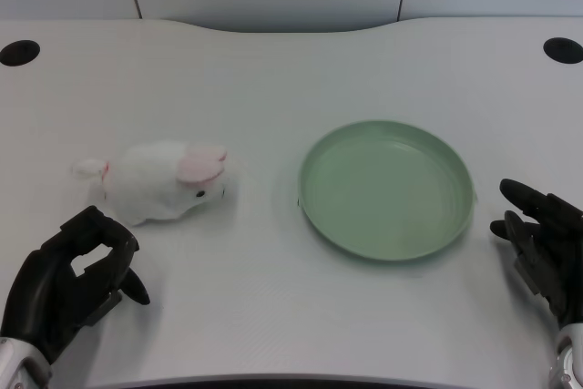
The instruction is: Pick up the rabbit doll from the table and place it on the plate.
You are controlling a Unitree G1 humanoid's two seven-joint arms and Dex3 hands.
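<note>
The rabbit doll (167, 181) is lying on the counter (273, 70), left of the plate (386, 189), long axis running left-right. The left hand (73, 284) is sitting just below it, fingers curled inward around nothing, nearer than the right.

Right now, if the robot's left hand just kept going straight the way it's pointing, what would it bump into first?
Most likely the rabbit doll. The left hand sits just below it in the head view, fingers curled and aimed up toward the doll's rear, with only bare table between. Height above the table is hard to judge from one view.
</note>
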